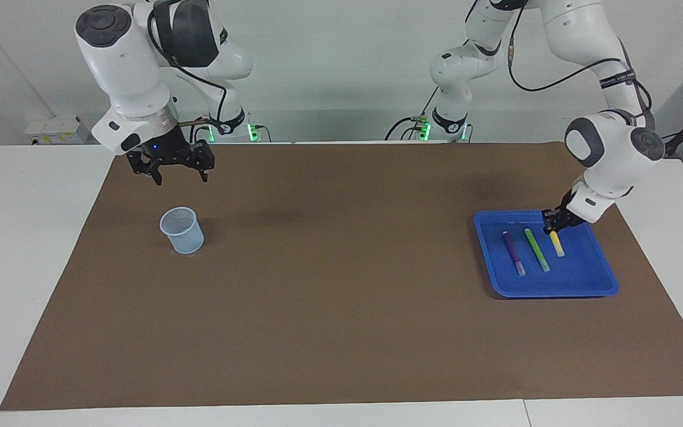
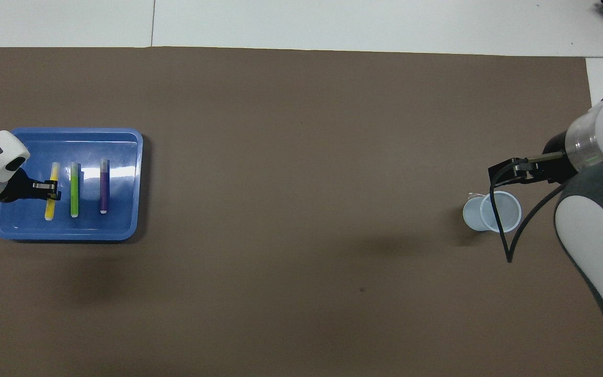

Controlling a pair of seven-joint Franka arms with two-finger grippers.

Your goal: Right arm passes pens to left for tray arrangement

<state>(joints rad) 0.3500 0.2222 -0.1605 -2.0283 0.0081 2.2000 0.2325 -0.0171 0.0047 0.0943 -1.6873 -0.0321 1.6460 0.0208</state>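
Clamped on the yellow pen (image 1: 557, 243), your left gripper (image 1: 552, 226) sits low inside the blue tray (image 1: 555, 286) at the left arm's end of the table, gripping the pen near its middle. You see the pen lying nearly flat, its pale tip pointing away from the robots, its long axis running from the robots' side of the tray toward the side farther from them. Whether the pen rests fully on the tray floor you cannot tell from either view.

Beside it lie the green pen (image 1: 536, 249) and the purple pen (image 1: 513, 252), both flat in the tray and parallel to the yellow one, pale tips turned the same way. The green pen sits between the other two, each a little apart from its neighbour.

Your right gripper (image 1: 171, 168) hangs with its fingers spread wide and nothing in them, over the brown mat (image 1: 341, 332) near the pale translucent cup (image 1: 182, 230), which looks empty from overhead; that arm is moving outward.

By the look of it, two pens are placed and the third needs only releasing. What remains for you is to let go and lift the left arm clear without nudging the row.
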